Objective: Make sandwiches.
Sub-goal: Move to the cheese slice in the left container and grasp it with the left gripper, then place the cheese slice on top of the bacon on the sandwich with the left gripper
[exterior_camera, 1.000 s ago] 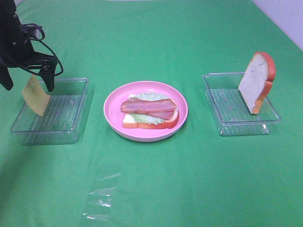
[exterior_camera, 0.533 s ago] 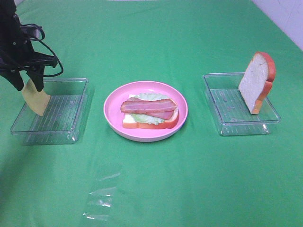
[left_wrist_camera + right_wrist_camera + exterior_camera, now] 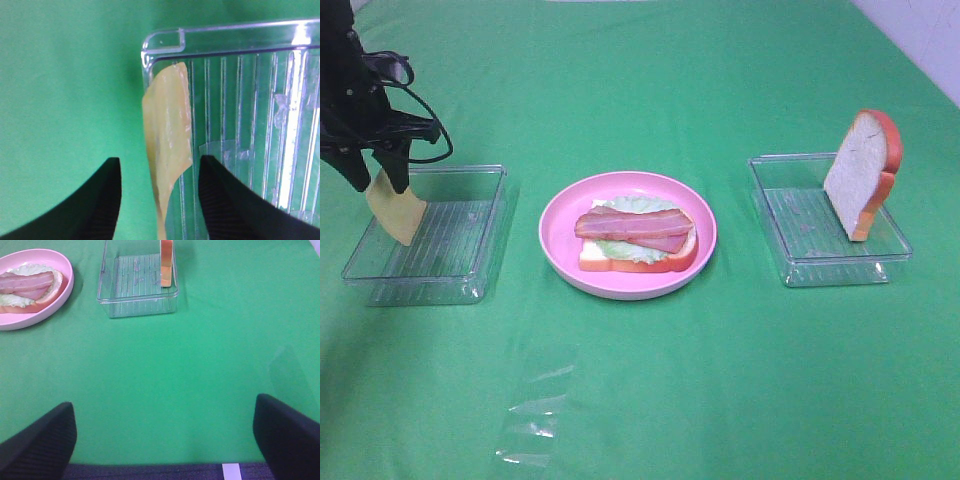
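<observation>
A yellow cheese square (image 3: 398, 215) leans upright against the left wall of a clear tray (image 3: 470, 235). My left gripper (image 3: 380, 183) straddles its top edge. In the left wrist view the cheese (image 3: 167, 125) stands between the two black fingers with a gap on each side, so the gripper (image 3: 157, 165) is open. The part-built sandwich (image 3: 635, 238), made of a bread slice, lettuce and bacon, lies on the pink plate (image 3: 560, 215). A second bread slice (image 3: 860, 175) stands on edge in the right tray (image 3: 800, 225). My right gripper (image 3: 165, 440) is open and empty above bare cloth.
A crumpled piece of clear film (image 3: 535, 420) lies on the green cloth in front of the plate. The right wrist view shows the plate (image 3: 65, 290) and the right tray (image 3: 135, 290) far from the gripper. A white wall borders the table's far right corner.
The left gripper's fingers have come much closer together around the top of the cheese. The cheese, plate and bread have not moved.
</observation>
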You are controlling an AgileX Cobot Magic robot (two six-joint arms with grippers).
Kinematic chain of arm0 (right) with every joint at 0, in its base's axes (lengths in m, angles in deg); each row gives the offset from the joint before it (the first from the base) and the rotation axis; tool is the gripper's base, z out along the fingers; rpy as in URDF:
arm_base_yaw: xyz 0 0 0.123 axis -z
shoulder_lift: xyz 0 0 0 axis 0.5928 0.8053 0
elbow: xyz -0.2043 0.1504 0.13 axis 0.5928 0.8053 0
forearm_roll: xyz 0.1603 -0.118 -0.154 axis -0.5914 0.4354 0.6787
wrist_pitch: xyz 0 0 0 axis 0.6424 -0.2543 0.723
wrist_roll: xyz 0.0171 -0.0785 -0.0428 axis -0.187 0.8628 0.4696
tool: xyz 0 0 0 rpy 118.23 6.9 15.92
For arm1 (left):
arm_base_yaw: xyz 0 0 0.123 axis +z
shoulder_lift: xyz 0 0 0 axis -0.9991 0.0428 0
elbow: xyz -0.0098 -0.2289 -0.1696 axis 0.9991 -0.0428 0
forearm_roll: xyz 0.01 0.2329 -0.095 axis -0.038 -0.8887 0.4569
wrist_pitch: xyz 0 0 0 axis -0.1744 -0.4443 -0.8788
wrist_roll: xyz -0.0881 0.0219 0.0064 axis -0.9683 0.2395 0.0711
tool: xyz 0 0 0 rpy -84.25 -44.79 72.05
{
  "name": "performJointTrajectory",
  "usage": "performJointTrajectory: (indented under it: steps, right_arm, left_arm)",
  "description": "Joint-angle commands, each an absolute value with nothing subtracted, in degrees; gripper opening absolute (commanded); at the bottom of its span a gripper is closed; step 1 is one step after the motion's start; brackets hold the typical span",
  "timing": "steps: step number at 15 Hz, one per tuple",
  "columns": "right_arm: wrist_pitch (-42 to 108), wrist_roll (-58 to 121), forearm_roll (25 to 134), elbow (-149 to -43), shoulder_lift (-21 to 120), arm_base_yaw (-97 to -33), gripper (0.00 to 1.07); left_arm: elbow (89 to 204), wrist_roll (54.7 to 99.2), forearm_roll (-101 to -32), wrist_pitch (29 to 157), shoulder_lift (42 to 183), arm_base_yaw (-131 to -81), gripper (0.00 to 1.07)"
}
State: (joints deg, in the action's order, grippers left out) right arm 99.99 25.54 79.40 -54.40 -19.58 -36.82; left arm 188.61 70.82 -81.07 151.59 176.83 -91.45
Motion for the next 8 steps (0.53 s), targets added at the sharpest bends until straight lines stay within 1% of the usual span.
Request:
performJointTrajectory:
  steps: [1, 2, 3, 8]
  right_arm:
    - [99.4, 26.2, 79.4, -54.3, -21.1, -36.7, 0.92]
    - [99.4, 26.2, 79.4, -54.3, -21.1, -36.7, 0.92]
    - [99.4, 26.2, 79.4, -54.3, -21.1, -36.7, 0.92]
    - [99.4, 26.2, 79.4, -54.3, -21.1, -36.7, 0.92]
  left_arm:
    - [188.8, 70.4, -81.1, 156.7, 177.1, -91.7, 0.24]
    - [188.8, 70.3, -81.1, 156.7, 177.1, -91.7, 0.05]
    - [188.8, 70.4, -81.1, 156.7, 177.1, -91.7, 0.00]
    - [188.8, 70.3, -80.6, 157.1, 176.4, -91.7, 0.00]
